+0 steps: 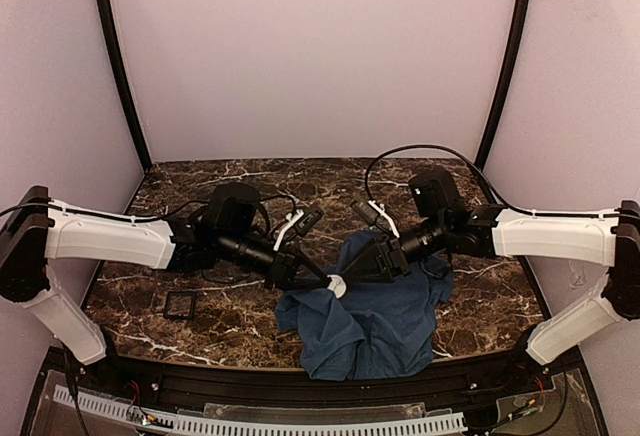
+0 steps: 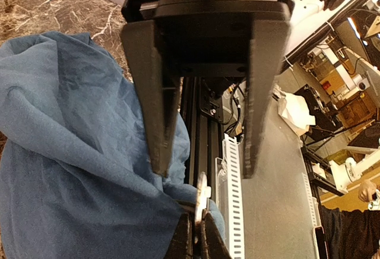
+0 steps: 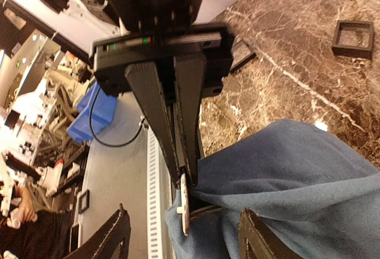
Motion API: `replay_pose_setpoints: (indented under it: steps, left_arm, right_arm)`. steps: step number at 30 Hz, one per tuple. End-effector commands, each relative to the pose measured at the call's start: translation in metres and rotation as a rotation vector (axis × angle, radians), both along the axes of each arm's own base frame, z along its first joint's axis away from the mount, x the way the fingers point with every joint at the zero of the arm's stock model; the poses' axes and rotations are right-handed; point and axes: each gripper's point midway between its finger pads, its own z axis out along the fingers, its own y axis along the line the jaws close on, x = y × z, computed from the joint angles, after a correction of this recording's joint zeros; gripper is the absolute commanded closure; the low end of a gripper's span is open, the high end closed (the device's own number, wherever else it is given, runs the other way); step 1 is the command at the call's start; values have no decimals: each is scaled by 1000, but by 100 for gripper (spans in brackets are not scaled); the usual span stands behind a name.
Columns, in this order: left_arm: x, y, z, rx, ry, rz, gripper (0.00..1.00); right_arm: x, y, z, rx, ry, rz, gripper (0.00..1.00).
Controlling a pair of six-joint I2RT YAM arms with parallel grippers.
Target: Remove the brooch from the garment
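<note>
Far left, on the marble table (image 1: pixel 130 306): small black tray (image 1: pixel 182 304), well apart from the cloth.

Left of centre: right gripper (image 1: pixel 325 278), pressed together on the brooch (image 1: pixel 336 285), a pale disc pinched by its rim at the upper left edge of the blue garment (image 1: pixel 380 326). Seen edge-on in both wrist views, long axis in line with the holding fingers, touching a raised fold of cloth. Cannot tell whether pinned through or already free.

Right of centre: left gripper (image 1: pixel 362 264), spread wide and pinching nothing, fingers to either side of the brooch in its own wrist view.

Nearer arm, and the only one with a hold: the right.

Likely next: a draw back leftward, straight off the fold, away from the left gripper.

Risk: unheld cloth dragged along with the disc.
</note>
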Motion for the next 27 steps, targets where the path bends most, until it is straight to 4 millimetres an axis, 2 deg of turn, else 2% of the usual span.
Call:
replay_pose_setpoints:
  steps: [1, 7, 10, 13, 23, 27]
  left_arm:
    - [13, 3, 35, -130, -58, 123, 99]
    - [38, 11, 67, -287, -70, 318, 99]
    - [45, 15, 81, -365, -46, 375, 99]
    - [49, 17, 92, -420, -43, 399, 99]
    - [41, 21, 100, -431, -51, 378, 99]
    - [40, 22, 99, -417, -59, 375, 99]
  right_arm:
    - [21, -4, 23, 83, -83, -129, 34]
    - [39, -15, 56, 222, -124, -332, 23]
    - [41, -17, 65, 286, -123, -406, 23]
    - [37, -12, 74, 321, -142, -418, 24]
    - [34, 3, 67, 371, -97, -387, 31]
    - [33, 11, 67, 371, -94, -361, 38]
